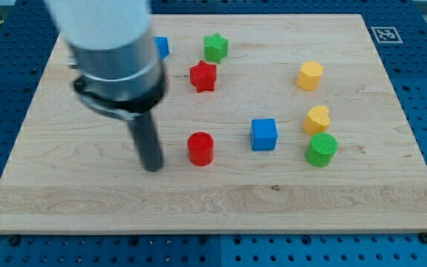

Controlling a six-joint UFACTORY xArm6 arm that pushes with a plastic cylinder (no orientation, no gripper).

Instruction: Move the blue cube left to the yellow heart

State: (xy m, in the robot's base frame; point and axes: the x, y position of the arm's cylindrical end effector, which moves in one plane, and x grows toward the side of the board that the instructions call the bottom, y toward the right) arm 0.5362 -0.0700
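On the left half of the wooden board (199, 200) my tip (153, 167) rests, at the end of a straight dark rod with no jaws to open or close and nothing held. Just to the view's right of it, near but apart, stands the red cylinder (200, 148). Farther right along the same row sits the blue cube (264, 134), well apart from my tip, with the red cylinder between them. To the cube's right, and slightly toward the view's top, lies the yellow heart (317, 119), near it with a clear gap. The green cylinder (322, 150) sits just below the heart, close beside it. Toward the view's top right stands a yellow block (310, 75), probably a hexagon, though its outline is hard to read. Above the red cylinder is the red star (203, 76), and just above that the green star (216, 47). Another blue block (161, 47) peeks out at the view's top, mostly hidden behind the arm's body, so its shape cannot be told.
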